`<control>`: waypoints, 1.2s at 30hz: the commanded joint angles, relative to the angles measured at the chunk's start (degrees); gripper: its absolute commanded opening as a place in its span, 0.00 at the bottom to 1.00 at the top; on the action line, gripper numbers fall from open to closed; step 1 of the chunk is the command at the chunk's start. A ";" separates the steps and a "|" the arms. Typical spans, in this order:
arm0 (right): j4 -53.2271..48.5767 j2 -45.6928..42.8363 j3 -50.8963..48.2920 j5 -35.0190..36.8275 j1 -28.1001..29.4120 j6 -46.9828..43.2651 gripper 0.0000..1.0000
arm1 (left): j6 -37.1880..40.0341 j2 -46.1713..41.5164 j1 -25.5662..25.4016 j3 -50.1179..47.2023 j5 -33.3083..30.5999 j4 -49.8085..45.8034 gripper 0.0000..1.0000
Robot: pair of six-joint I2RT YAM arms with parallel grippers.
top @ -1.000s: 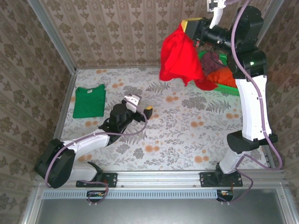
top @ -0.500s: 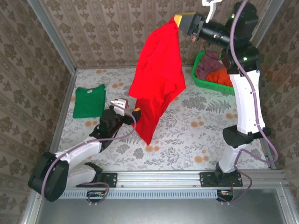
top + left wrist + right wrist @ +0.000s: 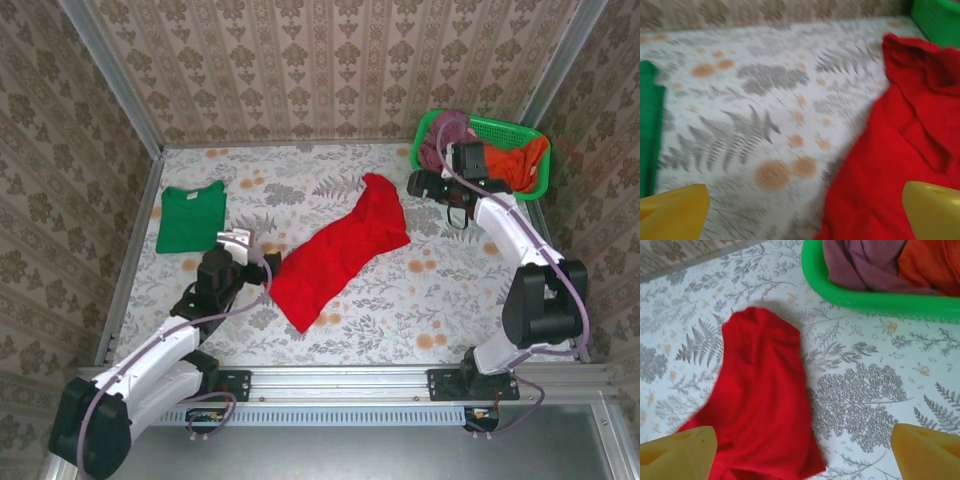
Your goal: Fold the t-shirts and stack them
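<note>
On the floral table (image 3: 450, 300) the red shirt (image 3: 340, 255) lies crumpled at centre, green shirt (image 3: 190, 218) flat at left; left gripper (image 3: 802, 210) and right gripper (image 3: 801, 452), both spread wide and empty, may pinch doubled layers, folding it crooked.

A green plastic basket (image 3: 500, 124) stands in the upper right of the top view, on the fern-patterned table cover (image 3: 420, 290). A purple cloth (image 3: 438, 135) is bunched at its left end and an orange cloth (image 3: 522, 165) at its right. Patterned wallpaper (image 3: 300, 70) lines the upper frame, and a metal rail (image 3: 340, 382) runs along the bottom.
</note>
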 commanded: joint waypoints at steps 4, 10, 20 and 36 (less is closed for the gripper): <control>5.88 -3.39 -8.51 5.95 11.17 -6.06 0.94 | 2.08 5.45 -16.52 4.10 -14.65 -13.28 1.00; 6.53 5.17 -8.23 11.92 19.90 -3.49 0.87 | 2.09 13.78 -29.74 7.13 -20.84 -14.77 1.00; 4.57 18.32 0.70 16.83 22.78 -2.54 0.64 | 5.36 35.90 -36.44 16.10 -23.37 -13.06 0.91; 4.95 6.61 5.69 13.86 16.94 -2.19 0.00 | 6.26 23.57 -31.20 18.42 -17.29 -16.10 0.00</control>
